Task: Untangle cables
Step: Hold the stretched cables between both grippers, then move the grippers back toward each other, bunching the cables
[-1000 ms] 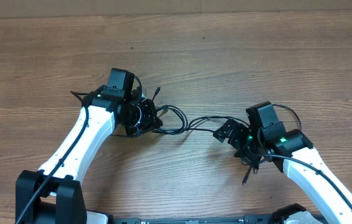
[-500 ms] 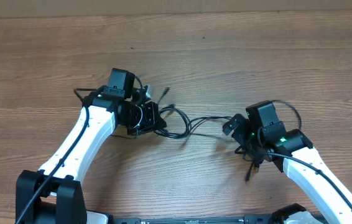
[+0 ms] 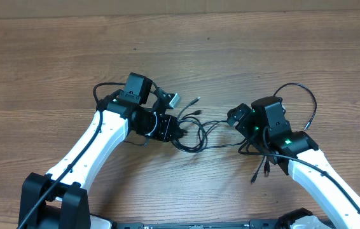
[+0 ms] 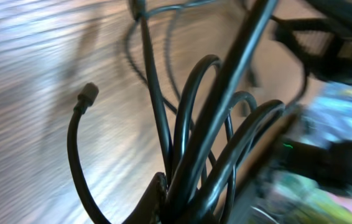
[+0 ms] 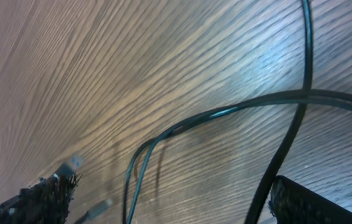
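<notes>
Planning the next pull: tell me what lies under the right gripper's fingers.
Under the open right gripper, thin black cables cross the brown wooden table, ungripped. The black gripper hides where they continue.

Here's the warm brown wooden table (image 3: 53, 63), streaked all over with darker, straight grain lines and catching a pale bluish sheen in the right wrist view. The thin black flexible cables (image 3: 196, 130) are solid black, with some silver-grey metal plug ends (image 3: 173, 100). Left of the cables is a white-shelled robot arm (image 3: 94, 140) with black joints. Right of them is its white-and-black twin arm (image 3: 329, 181), with small green lights (image 3: 255, 124) glowing.
</notes>
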You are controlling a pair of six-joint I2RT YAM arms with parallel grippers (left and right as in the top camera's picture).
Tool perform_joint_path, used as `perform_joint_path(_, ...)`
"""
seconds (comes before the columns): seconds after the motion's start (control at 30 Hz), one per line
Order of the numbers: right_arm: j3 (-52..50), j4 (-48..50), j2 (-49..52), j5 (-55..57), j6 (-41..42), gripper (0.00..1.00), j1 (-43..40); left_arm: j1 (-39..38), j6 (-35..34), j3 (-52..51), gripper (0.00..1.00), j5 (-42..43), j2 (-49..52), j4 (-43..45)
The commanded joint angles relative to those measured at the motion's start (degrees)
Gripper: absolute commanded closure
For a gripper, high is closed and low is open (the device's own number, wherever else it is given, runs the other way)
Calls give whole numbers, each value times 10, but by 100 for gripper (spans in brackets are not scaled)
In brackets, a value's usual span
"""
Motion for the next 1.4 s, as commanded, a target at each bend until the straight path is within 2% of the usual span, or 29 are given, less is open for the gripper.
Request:
perform_joint_path(0.0, 2, -1, 2, -46, -9, 0, -1, 0, -78, 1, 95, -139, 3, -2)
perform_joint_path(0.33, 2, -20, 2, -209, -8, 0, 0, -2, -106, 1, 96, -94, 3, 16)
perform_joint_path(0.47, 2, -42, 2, -247, -9, 1, 0, -2, -178, 1, 96, -94, 3, 12)
perform_joint_path(0.63, 2, -49, 2, -296, -8, 12, 4, -2, -306, 1, 96, -94, 3, 7)
perform_joint_path(0.73, 2, -43, 2, -297, -8, 14, 19, -2, -348, 1, 95, -94, 3, 8)
perform_joint_path(0.87, 2, -15, 2, -297, -8, 22, 52, -3, -351, 1, 96, -94, 3, 8)
perform_joint_path(0.9, 2, -4, 2, -296, -4, 30, 62, -4, -351, 1, 95, -94, 3, 7)
perform_joint_path(0.93, 2, 1, 2, -293, 9, 32, 67, -5, -351, 1, 95, -94, 3, 8)
perform_joint_path(1.07, 2, 4, 3, -277, 99, 51, 82, -17, -353, 1, 96, -94, 3, 8)
perform_joint_path(1.13, 2, 11, 6, -278, 125, 55, 84, -22, -353, 1, 96, -94, 3, 8)
perform_joint_path(1.37, 2, 52, 26, -281, 168, 55, 95, -37, -354, 1, 96, -94, 3, 15)
